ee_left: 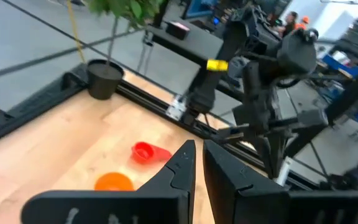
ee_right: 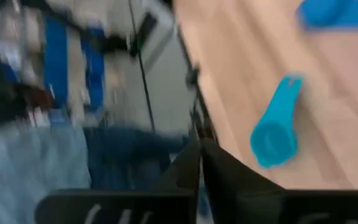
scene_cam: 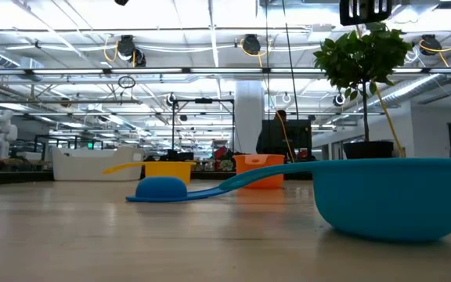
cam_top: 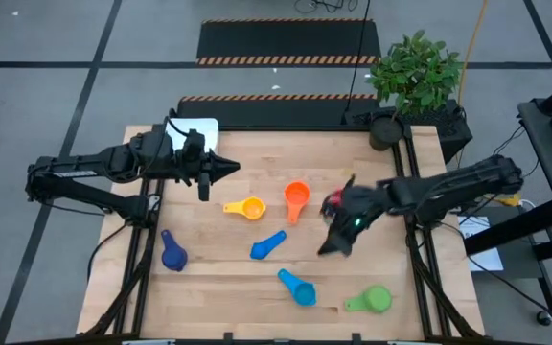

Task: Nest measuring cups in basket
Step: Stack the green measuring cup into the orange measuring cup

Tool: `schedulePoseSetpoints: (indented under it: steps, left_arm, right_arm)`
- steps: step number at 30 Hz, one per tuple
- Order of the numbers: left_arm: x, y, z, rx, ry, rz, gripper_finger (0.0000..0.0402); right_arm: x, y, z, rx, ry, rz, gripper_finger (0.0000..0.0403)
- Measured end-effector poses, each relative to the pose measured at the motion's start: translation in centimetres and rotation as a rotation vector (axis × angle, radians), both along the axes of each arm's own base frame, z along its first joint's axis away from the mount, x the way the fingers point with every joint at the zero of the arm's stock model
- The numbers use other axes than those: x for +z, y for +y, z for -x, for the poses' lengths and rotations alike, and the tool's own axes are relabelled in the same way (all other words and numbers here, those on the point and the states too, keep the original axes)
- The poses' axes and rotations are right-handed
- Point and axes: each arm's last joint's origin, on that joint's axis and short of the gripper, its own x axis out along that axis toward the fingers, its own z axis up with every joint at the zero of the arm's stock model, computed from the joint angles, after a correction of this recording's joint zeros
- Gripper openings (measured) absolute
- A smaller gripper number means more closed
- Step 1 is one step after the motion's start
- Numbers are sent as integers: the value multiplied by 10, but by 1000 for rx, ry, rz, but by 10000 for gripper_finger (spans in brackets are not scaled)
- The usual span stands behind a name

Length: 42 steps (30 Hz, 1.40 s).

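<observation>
Seven measuring cups are seen scattered on the wooden table (cam_top: 209, 297): yellow cup (cam_top: 247, 207), orange cup (cam_top: 297, 197), red cup (cam_top: 332, 202), dark blue cup (cam_top: 172, 253), two lighter blue cups (cam_top: 267, 245) (cam_top: 298, 287), green cup (cam_top: 372, 300). The white basket (cam_top: 195, 127) is set at the far left corner, partly hidden by the left arm. The left gripper (cam_top: 233, 168) is held above the table near the yellow cup, fingers closed, nothing grasped. The right gripper (cam_top: 330, 247) is poised right of the middle, beside the red cup, clenched and empty.
</observation>
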Motion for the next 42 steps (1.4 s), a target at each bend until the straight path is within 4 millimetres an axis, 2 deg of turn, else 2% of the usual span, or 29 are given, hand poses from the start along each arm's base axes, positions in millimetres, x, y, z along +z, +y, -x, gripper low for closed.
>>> schedulePoseSetpoints:
  steps: [2,7,13,21,28,37,42]
  left_arm:
    - [0,-1,0,-25,0,6,33]
    - [0,-2,0,-47,-1,11,33]
    - [0,-2,0,-47,-1,11,33]
    - [-1,-3,-1,-51,1,21,33]
    - [-1,-8,-1,-43,1,27,33]
    - [-1,-14,-1,-54,1,22,33]
    - [-1,-15,-1,-36,1,15,33]
  right_arm:
    - [-11,9,-7,116,31,-14,36]
    - [-36,25,-9,335,107,15,93]
    - [-58,40,-10,625,2,107,168]
    - [-91,54,-21,822,-67,155,227]
    - [-116,59,-29,943,-125,191,247]
    - [-149,63,-35,1056,-138,143,236]
    - [-157,61,-37,1080,-154,156,231]
